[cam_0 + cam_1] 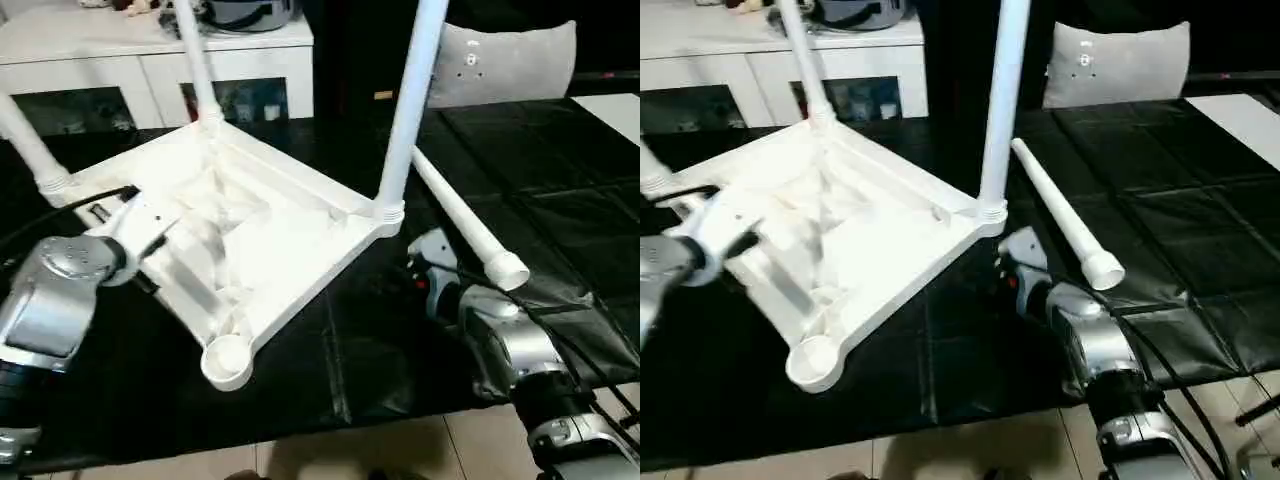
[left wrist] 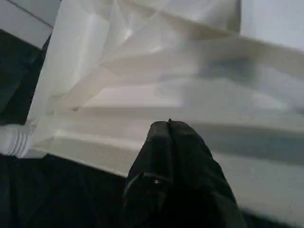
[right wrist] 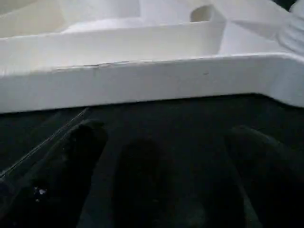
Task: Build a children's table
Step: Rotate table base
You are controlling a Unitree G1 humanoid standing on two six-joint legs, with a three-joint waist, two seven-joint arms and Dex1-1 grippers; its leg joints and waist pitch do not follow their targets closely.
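Upturned tabletop with three legs fitted, loose leg lying right, left gripper pressed together over ribs, right gripper spread near the rim.

The white plastic rectangular tabletop lies underside up on the black mat, with three long white tube legs standing in its far, left and right corner sockets. The near round corner socket holds none. A fourth white tube leg lies on the mat just right of the tabletop, and the white cabinet with glass doors stands behind.
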